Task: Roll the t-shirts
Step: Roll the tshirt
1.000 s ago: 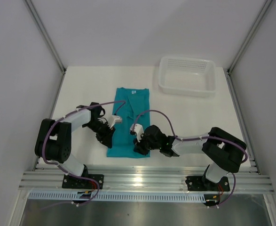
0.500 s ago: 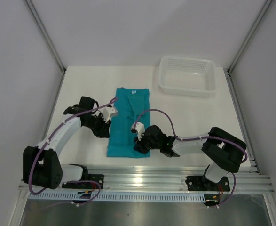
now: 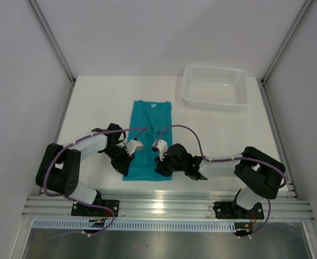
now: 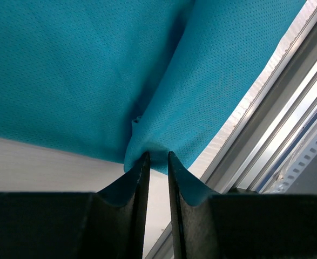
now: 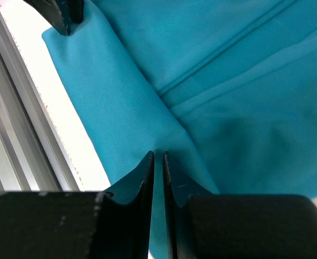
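Item: teal t-shirt [image 3: 150, 135], flat, centre of desk [image 3: 217, 135] | Change: left gripper [image 3: 127, 161] lowered slightly, now pinching lower-left hem corner | right gripper [image 3: 161, 168] clamped on lower-right hem | Status: both corners held; roll likely ready to start.

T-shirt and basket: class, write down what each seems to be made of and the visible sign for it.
T-shirt: soft teal knit, probably a synthetic sports mesh; matte, with tiny pinholes close up and soft creases. Basket: white plastic, apparently rigid; faintly glossy, with moulded lattice walls.
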